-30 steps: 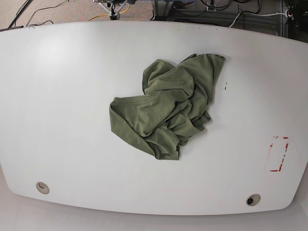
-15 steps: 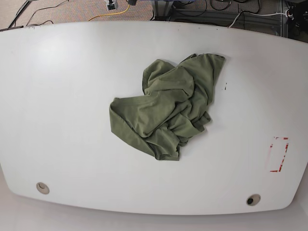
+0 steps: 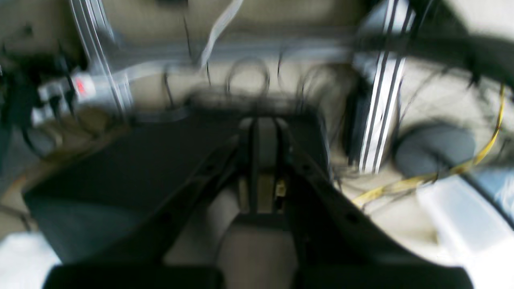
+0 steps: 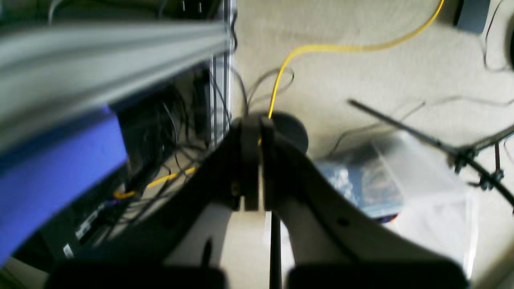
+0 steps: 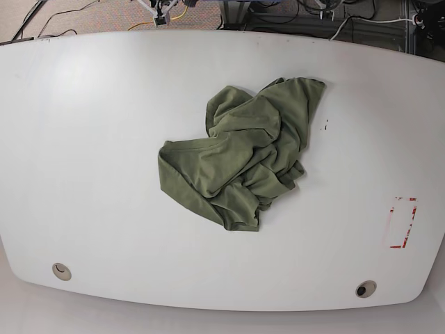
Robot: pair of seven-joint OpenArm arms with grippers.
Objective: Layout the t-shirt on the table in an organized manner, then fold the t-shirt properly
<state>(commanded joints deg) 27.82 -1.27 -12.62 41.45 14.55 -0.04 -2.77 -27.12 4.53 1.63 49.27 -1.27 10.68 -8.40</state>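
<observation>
Nearest you on the bench [image 5: 90, 174] are the two round grommets [image 5: 61, 271], one at each near corner, and at the near right the red tape outline [image 5: 402, 223], which looks like a marked spot and has nothing on it. The bench around them is bare, which gives you room to spread cloth.

In the middle lies the shirt [image 5: 240, 156], crumpled in one heap. A flatter flap reaches near and left, the bulk is bunched at the centre, and a smoother panel runs to the far right. No collar or sleeve can be picked out, so you will want to find an edge before pulling it flat; the layout step has not begun.

Beyond the far edge are both arms, off the bench and over the floor among cables. The left fingers [image 3: 265, 160] look nearly together in a blurred wrist view, holding nothing. The right fingers [image 4: 251, 156] are pressed together, empty too. Neither is near the shirt.
</observation>
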